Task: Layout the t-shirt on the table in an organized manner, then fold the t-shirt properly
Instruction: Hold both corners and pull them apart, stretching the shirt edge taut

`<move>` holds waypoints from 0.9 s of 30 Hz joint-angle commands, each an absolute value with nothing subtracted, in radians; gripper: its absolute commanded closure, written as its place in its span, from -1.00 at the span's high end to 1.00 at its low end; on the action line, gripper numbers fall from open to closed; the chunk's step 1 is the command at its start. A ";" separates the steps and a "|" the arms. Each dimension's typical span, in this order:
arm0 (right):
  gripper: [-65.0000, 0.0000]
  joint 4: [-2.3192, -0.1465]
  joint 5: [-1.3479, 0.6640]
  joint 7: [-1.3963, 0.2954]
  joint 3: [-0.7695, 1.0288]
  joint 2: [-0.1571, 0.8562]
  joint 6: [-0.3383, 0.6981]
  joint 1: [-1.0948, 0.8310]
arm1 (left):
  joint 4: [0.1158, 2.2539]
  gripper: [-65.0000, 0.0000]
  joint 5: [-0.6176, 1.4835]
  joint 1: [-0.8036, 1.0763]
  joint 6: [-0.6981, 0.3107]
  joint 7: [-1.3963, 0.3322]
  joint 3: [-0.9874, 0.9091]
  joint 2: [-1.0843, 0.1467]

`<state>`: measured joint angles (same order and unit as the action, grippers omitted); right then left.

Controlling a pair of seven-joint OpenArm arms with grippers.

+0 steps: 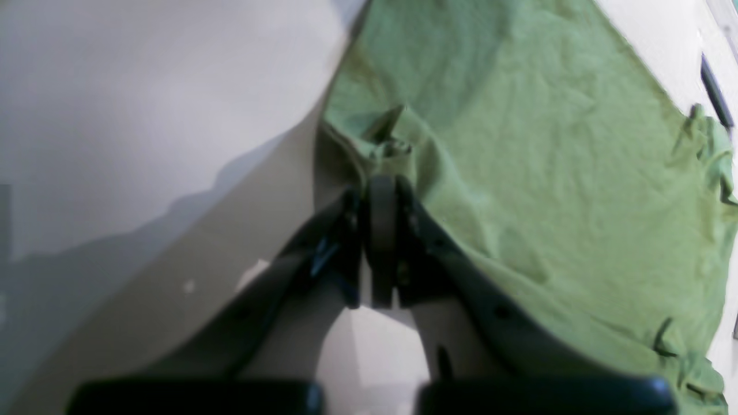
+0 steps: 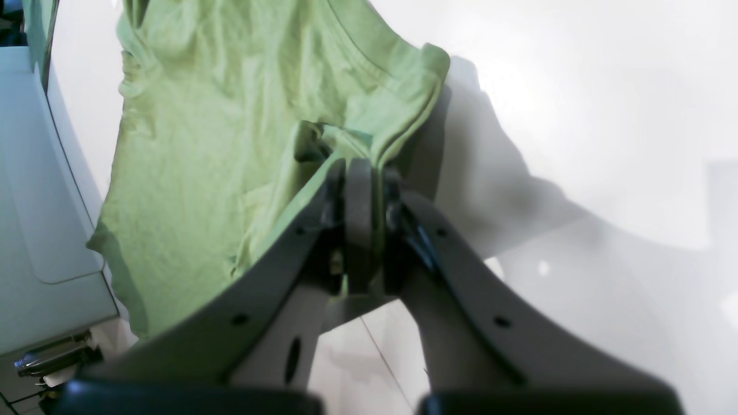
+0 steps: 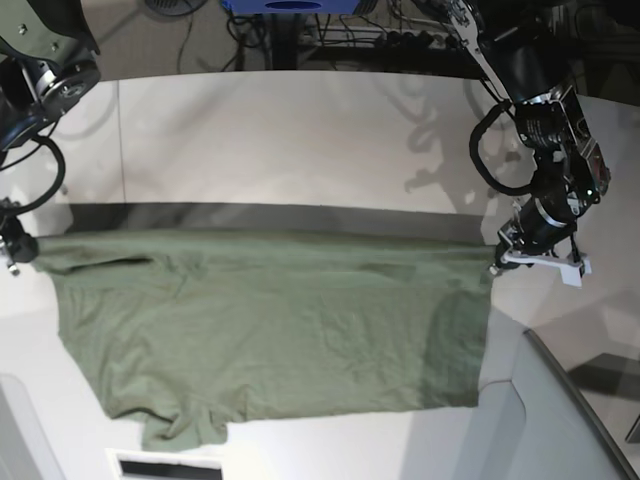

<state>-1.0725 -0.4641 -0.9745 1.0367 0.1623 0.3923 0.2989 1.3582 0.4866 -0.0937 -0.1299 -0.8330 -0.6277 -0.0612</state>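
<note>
The plain olive-green short-sleeved cotton t-shirt (image 3: 270,330) hangs stretched between the two claws above the large white matte table (image 3: 300,140), its lower part draping onto the tabletop. The left gripper (image 1: 383,173) is clamped on a bunched corner of the cloth, which spreads away ahead of and beside its tips. The right gripper (image 2: 357,164) is pinched tight on the opposite edge, fabric fanning out from its closed jaws.
</note>
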 commanded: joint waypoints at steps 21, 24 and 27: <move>-1.00 -1.093 -0.489 -0.974 1.041 0.179 0.403 0.180 | 1.414 -1.00 0.495 0.088 -0.131 -0.799 -0.628 -0.074; -1.00 -1.093 -0.489 -0.974 1.046 0.179 0.404 0.151 | 1.415 -1.00 0.495 0.113 -0.131 -0.797 -0.627 -0.076; -1.00 -1.133 -0.489 -0.972 1.047 0.177 0.414 0.114 | 1.417 -1.00 0.495 0.128 -0.131 -0.797 -0.627 -0.076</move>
<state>-1.1118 -0.4747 -0.9890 1.0431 0.1513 0.4068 0.1043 1.3968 0.4873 0.1345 -0.1299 -0.8192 -0.6250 -0.0639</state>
